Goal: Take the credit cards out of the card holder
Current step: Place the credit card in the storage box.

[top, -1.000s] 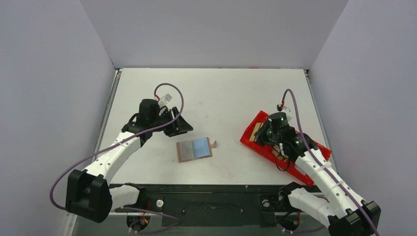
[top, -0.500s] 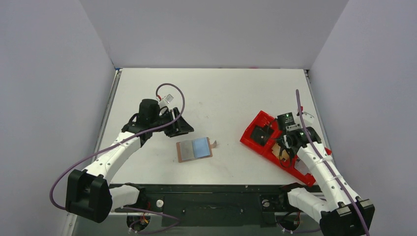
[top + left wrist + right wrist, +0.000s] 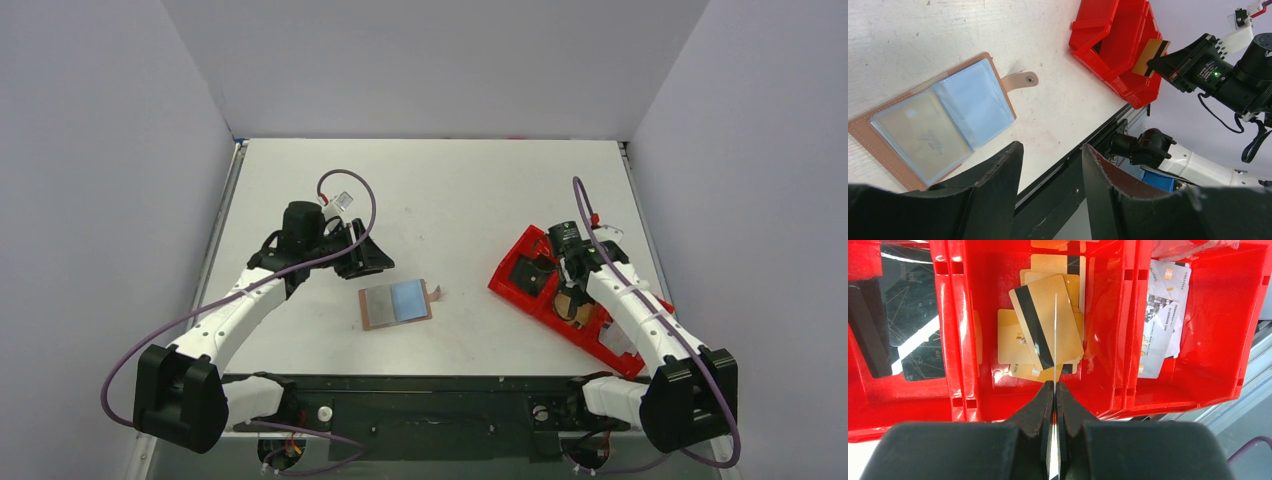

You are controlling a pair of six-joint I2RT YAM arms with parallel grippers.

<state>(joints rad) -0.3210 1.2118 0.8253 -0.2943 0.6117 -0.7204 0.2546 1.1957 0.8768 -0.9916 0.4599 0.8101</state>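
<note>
Left gripper: my fingers were partly open with nothing between them, hanging just left of the card holder.
Card holder: it lay open and flat on the table, between my two arms, apart from both. One sleeve looked to have a pale card in it, so I judged the job unfinished.
Right gripper: my fingers were pressed together, pinching a gold card on its edge.
Red tray: the pinched card hung over the middle compartment, above the gold pile.
Doing it well: I judged I should lower the card inside those walls and only then part my fingers, so that it dropped flat and did not skip over a divider.
</note>
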